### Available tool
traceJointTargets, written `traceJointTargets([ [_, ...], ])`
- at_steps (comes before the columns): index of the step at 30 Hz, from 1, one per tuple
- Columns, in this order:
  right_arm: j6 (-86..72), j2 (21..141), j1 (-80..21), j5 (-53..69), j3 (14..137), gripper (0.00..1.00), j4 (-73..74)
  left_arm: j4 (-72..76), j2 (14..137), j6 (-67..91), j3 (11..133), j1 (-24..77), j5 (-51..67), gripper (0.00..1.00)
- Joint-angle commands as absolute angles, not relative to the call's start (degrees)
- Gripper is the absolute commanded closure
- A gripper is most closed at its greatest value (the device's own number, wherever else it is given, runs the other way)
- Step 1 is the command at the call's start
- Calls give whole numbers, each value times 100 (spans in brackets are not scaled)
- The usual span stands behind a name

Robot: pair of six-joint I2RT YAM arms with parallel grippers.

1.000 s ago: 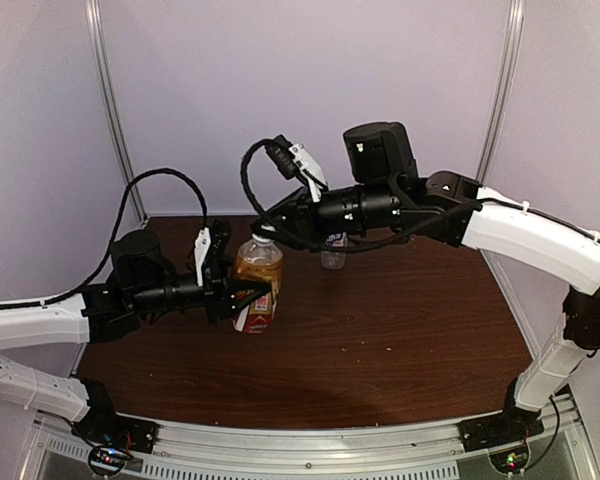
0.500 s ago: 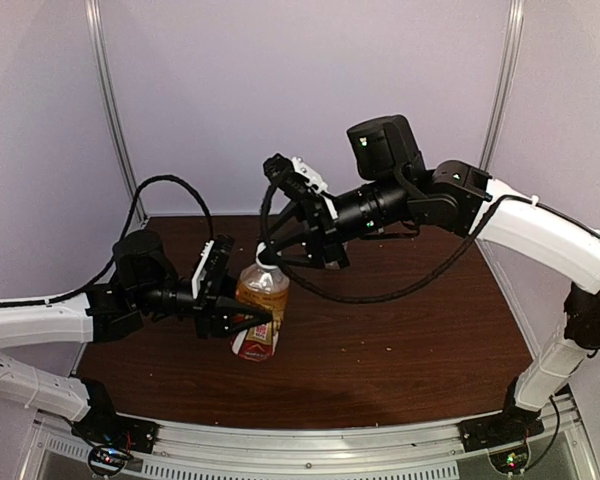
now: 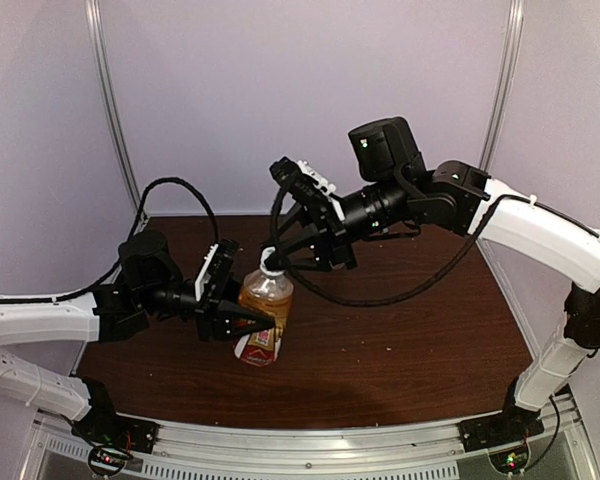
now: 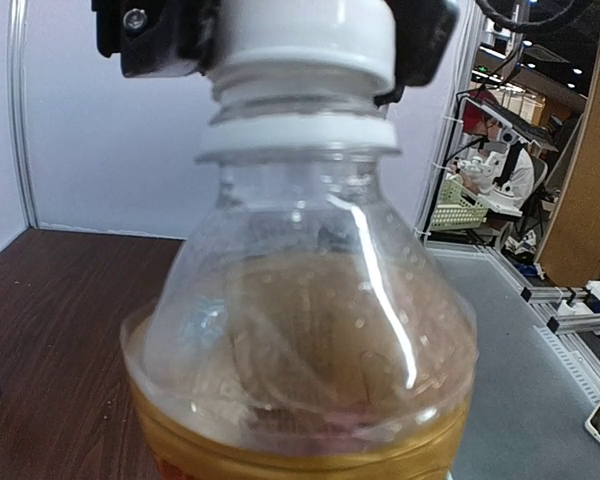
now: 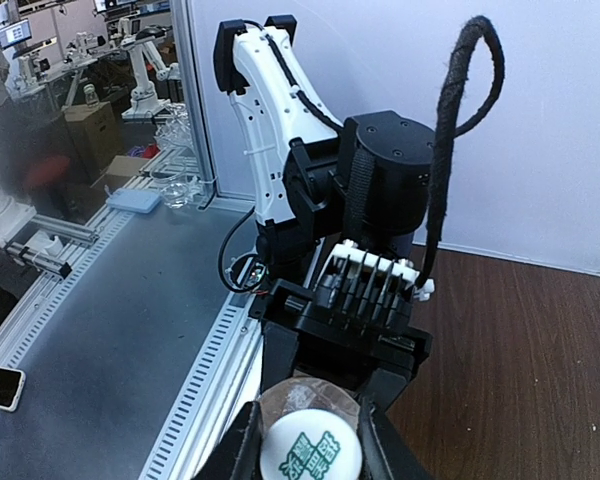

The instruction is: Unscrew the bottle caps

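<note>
The amber-brown bottle [image 3: 267, 305] with a red-white label leans over the table's middle, its base low. My left gripper [image 3: 255, 322] is shut on its body from the left. The bottle's white cap [image 3: 270, 261] points up and back, and my right gripper [image 3: 276, 260] is shut on it from behind. In the right wrist view the cap [image 5: 312, 452] has green print and sits between my fingers [image 5: 242, 446]. In the left wrist view the bottle [image 4: 300, 330] fills the frame and hides my own fingers, and the cap [image 4: 300, 35] is at the top. The clear bottle and its cap are hidden.
The dark wood table [image 3: 410, 320] is ringed by pale walls with upright metal posts [image 3: 110, 110]. An aluminium rail [image 3: 310, 440] runs along the near edge. The right arm [image 3: 520, 225] reaches over the back of the table. A cable [image 3: 170, 190] loops above the left wrist.
The right gripper came nearer and stayed closed on the cap. The left gripper tilted the bottle and shifted it slightly right and nearer. The clear bottle seen behind earlier is now covered by the right arm.
</note>
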State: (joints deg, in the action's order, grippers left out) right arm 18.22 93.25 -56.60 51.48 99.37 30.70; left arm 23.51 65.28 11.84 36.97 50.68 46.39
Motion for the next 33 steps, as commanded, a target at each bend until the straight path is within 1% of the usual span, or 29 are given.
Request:
traceJointTargets([
  [1,2112,9310,-5541,5719,9918,71,3358,3071,6598,1228,3841,5124,5239,60],
  [12,2426,9483,-5493,6087,10241,70,3822,3065,6696,1237,3850,5124,5455,60],
  [25,2315,9372,-5304,6526,10257,71,3636,2880,6908,1073,3891,5124,5416,61],
  [29,1996,9253,-5238,6295,10062,74,3323,2843,6846,1044,3863,5124,5251,61],
  [33,1112,8867,-5053,5338,9469,71,2391,2512,6652,862,3833,5115,4723,60],
])
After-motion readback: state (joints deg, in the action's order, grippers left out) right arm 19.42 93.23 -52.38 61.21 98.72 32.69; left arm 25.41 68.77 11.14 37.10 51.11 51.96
